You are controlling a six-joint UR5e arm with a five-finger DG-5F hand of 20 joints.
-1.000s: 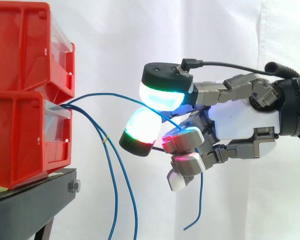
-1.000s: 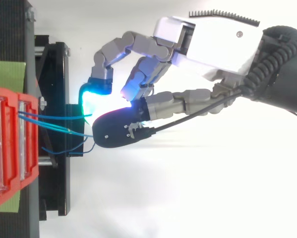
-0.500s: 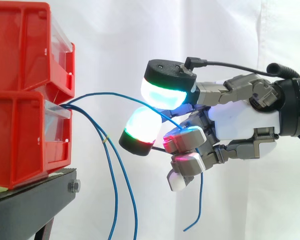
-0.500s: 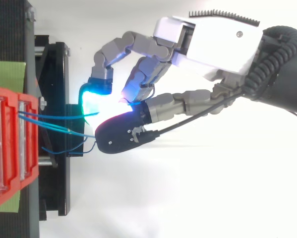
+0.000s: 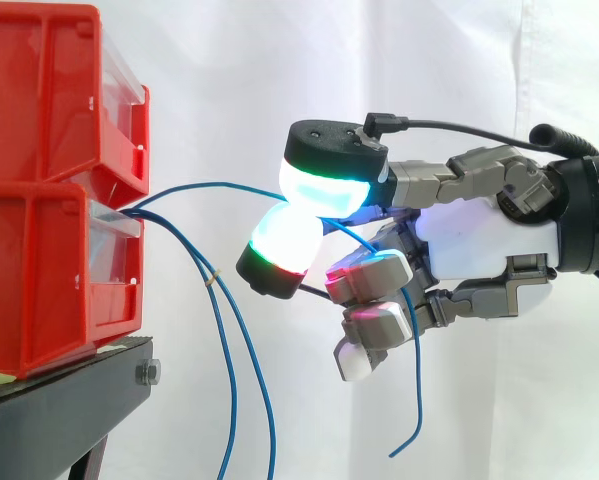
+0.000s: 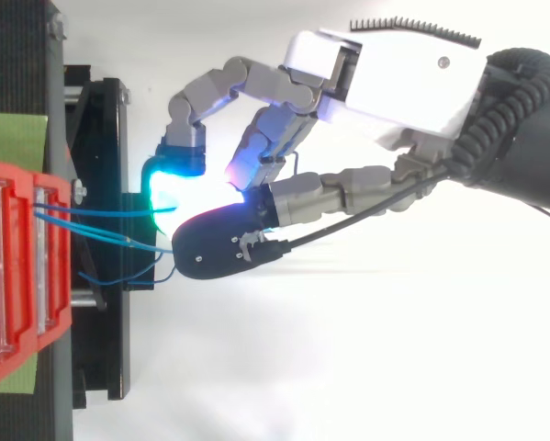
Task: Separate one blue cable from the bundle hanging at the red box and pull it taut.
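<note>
Hand pinches one blue cable between glowing fingers near the red box — not yet taut, its end dangling. The thin pinch could slip under pull — or snag the hanging bundle.

A white curtain hangs behind a black stand.

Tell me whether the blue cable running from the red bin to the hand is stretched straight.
No: the blue cable bows upward between the red bin and the hand, and its loose end dangles below.
</note>
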